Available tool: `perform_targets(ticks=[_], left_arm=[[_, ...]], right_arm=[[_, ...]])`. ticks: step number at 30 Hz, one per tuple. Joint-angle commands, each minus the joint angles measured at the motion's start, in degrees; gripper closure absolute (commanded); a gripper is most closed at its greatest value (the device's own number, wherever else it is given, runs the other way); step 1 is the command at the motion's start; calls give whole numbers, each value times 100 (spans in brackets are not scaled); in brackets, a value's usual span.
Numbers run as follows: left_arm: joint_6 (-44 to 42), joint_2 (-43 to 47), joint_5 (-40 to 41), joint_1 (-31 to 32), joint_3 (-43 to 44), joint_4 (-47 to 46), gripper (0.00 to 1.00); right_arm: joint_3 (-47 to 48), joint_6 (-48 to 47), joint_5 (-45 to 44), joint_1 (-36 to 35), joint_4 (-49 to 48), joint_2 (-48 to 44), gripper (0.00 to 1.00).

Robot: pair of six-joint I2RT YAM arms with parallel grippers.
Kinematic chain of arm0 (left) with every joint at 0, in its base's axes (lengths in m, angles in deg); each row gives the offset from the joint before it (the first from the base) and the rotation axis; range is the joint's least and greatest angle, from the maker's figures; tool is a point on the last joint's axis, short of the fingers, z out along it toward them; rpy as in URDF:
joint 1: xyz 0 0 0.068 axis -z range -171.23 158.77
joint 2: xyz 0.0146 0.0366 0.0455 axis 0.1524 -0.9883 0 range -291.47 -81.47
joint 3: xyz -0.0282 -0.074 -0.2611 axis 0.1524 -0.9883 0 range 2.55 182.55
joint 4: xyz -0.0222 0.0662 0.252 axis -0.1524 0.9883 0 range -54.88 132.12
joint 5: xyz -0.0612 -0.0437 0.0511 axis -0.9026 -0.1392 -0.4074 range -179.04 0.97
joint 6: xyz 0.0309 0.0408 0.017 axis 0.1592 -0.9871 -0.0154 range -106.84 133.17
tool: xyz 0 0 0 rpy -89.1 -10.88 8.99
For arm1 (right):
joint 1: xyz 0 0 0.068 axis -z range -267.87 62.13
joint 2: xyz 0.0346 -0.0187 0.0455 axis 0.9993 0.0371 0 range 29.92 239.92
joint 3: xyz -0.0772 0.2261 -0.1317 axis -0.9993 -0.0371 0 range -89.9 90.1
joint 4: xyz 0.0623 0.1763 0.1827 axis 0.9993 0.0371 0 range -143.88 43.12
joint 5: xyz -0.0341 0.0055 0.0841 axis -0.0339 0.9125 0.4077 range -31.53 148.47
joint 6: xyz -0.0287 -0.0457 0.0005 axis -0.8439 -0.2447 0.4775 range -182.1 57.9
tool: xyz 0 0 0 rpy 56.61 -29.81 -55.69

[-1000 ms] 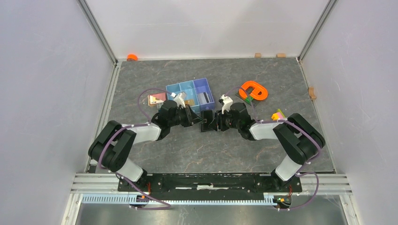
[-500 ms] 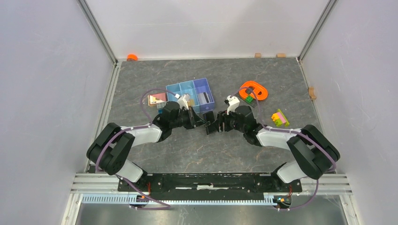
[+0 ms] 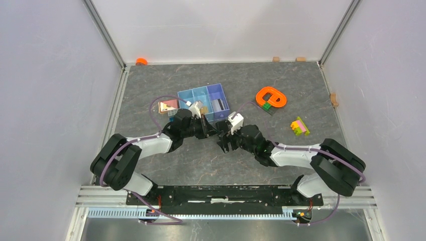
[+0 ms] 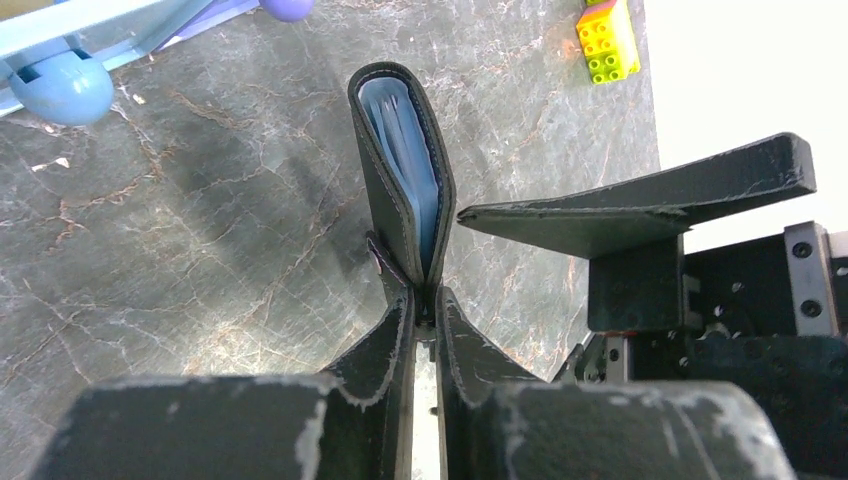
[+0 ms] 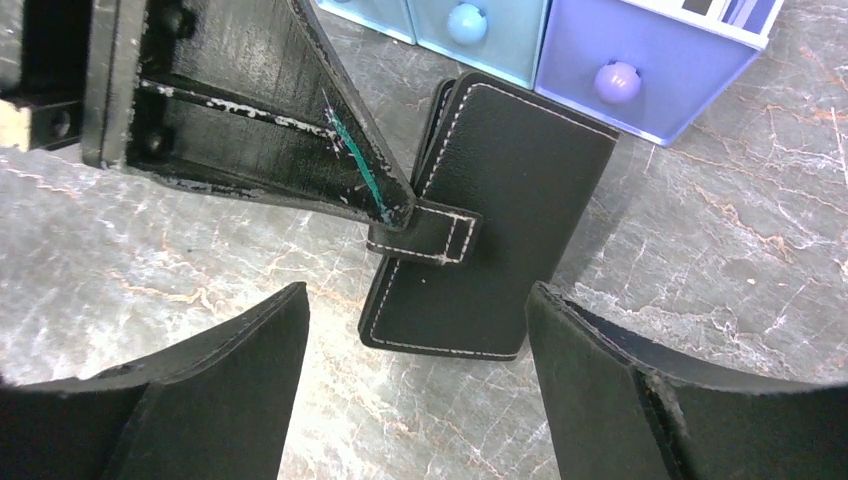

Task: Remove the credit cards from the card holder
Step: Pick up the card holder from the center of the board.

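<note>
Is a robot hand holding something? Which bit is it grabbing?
Yes. The left gripper pinches the black card holder by its closing tab. The right gripper is open and holds nothing.

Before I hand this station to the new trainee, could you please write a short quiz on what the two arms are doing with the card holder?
1. True or false: the left fingers are shut on the card holder.
2. The right fingers are: A) shut on a card; B) open, facing the card holder; C) shut on the orange toy.
3. Fill in: in the right wrist view, just behind the card holder stands a ___ tray.
Key: 1 true; 2 B; 3 blue.
</note>
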Motion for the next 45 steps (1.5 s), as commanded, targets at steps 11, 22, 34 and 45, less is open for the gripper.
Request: perform_targets(ticks=[11, 22, 34, 45], left_arm=[[186, 130, -163, 25, 113, -284, 93], [66, 368, -34, 1, 112, -61, 65], [-82, 1665, 391, -215, -438, -66, 26], [679, 1479, -687, -742, -942, -1761, 33]], right_arm=[[1042, -243, -2148, -604, 638, 1092, 23], [738, -141, -2261, -623, 437, 563, 95], [-53, 374, -180, 330, -377, -415, 100], [-320, 949, 1950, 1049, -1001, -1083, 100]])
